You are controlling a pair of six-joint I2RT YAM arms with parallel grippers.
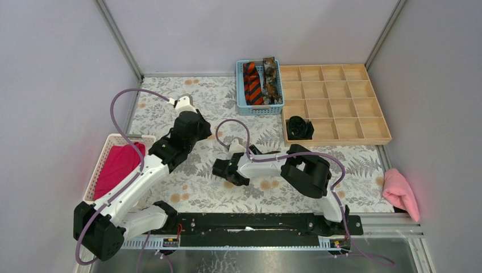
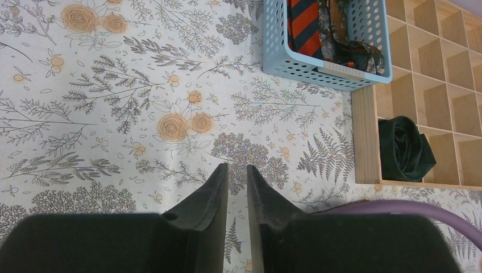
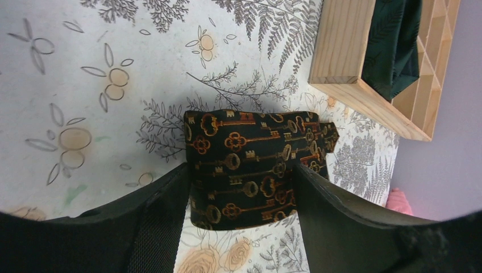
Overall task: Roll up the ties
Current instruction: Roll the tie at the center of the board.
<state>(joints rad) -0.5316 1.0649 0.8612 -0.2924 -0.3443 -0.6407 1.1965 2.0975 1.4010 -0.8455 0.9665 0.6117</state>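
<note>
My right gripper (image 3: 241, 170) stands wide astride the rolled key-print tie (image 3: 250, 142). Soft, light and likely to unroll: best squeezed gently across the coil's sides.

Blue basket (image 1: 260, 110) beside wooden tray (image 1: 341, 108)

Key-patterned tie (image 3: 256, 136) sides behind right end effector (image 3: 240, 170); striped tie (image 2: 304, 25) beyond top edge

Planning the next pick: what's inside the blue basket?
The blue basket holds an orange-and-black striped tie and a brown mottled tie, side by side. Anything beneath them is hidden.
</note>
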